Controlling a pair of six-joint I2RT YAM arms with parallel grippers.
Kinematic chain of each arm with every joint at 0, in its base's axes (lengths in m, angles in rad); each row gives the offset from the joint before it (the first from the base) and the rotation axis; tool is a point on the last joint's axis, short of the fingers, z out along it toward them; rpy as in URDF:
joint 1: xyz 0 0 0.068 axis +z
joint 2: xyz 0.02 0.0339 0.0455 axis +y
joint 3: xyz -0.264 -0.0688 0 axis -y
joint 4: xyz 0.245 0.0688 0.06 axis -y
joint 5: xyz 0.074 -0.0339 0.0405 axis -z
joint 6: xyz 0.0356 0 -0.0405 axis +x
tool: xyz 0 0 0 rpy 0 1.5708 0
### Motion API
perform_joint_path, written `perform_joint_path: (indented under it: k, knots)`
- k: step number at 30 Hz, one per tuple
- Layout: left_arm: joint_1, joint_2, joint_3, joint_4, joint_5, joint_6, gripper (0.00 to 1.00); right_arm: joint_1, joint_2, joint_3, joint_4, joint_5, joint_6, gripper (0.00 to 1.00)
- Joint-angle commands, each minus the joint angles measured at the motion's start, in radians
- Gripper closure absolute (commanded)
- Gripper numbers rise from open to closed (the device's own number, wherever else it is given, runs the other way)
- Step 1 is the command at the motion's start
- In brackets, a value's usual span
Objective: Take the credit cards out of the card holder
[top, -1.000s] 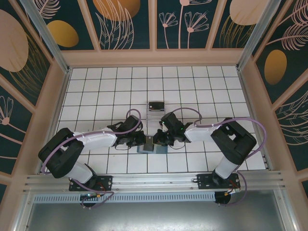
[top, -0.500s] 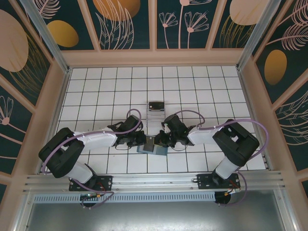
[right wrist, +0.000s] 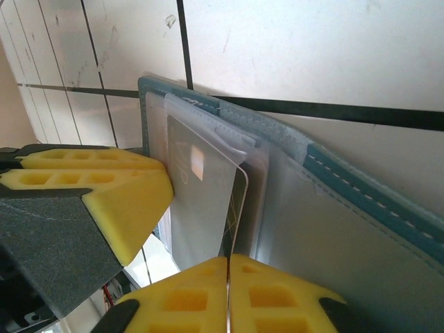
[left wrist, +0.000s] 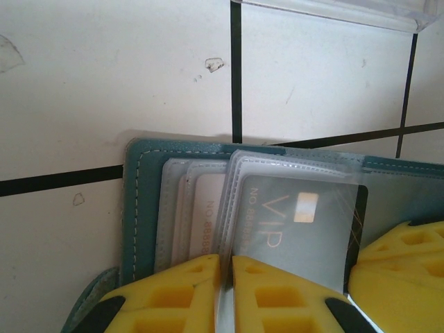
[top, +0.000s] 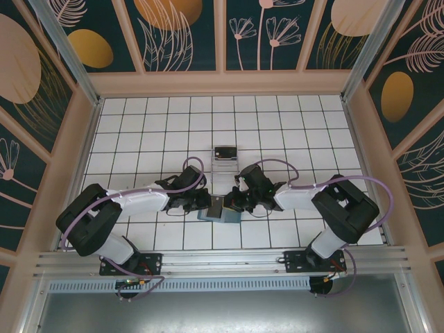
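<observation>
The teal card holder (left wrist: 142, 201) lies open on the white tiles, its clear inner sleeves fanned up. My left gripper (left wrist: 225, 277) is shut on the edge of one clear sleeve. A dark grey credit card marked VIP (left wrist: 305, 222) sticks partly out of a sleeve, and a paler card (left wrist: 205, 222) sits in a slot behind it. My right gripper (right wrist: 227, 277) is shut with its empty tips right at the grey card's (right wrist: 201, 201) thin edge, with the card holder (right wrist: 361, 187) spread beyond it. From above, both grippers meet over the card holder (top: 208, 215), left gripper (top: 208, 202) and right gripper (top: 234, 203).
A clear plastic box (top: 224, 153) stands about two tiles behind the card holder, and its edge (left wrist: 333, 10) shows at the top of the left wrist view. Open tiled floor (top: 152, 125) lies all around, bounded by wooden walls.
The right arm's forearm and elbow have swung a little to the right while its gripper stays at the card holder. The left arm has not moved.
</observation>
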Motion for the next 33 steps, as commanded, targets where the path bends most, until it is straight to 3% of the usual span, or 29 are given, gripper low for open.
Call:
perform_joint_path:
  k: [1,26,33]
  knots:
    - [0.001,0.062,-0.035,-0.117,-0.027,0.014,0.87,-0.006,0.015,0.001,0.097,-0.054,0.009,0.89]
    - [0.001,0.058,-0.034,-0.115,-0.025,0.014,0.87,0.008,0.093,-0.001,0.212,-0.1,0.044,0.86]
    - [0.0,0.057,-0.038,-0.12,-0.03,0.013,0.86,0.007,0.047,-0.015,0.16,-0.063,0.037,0.94]
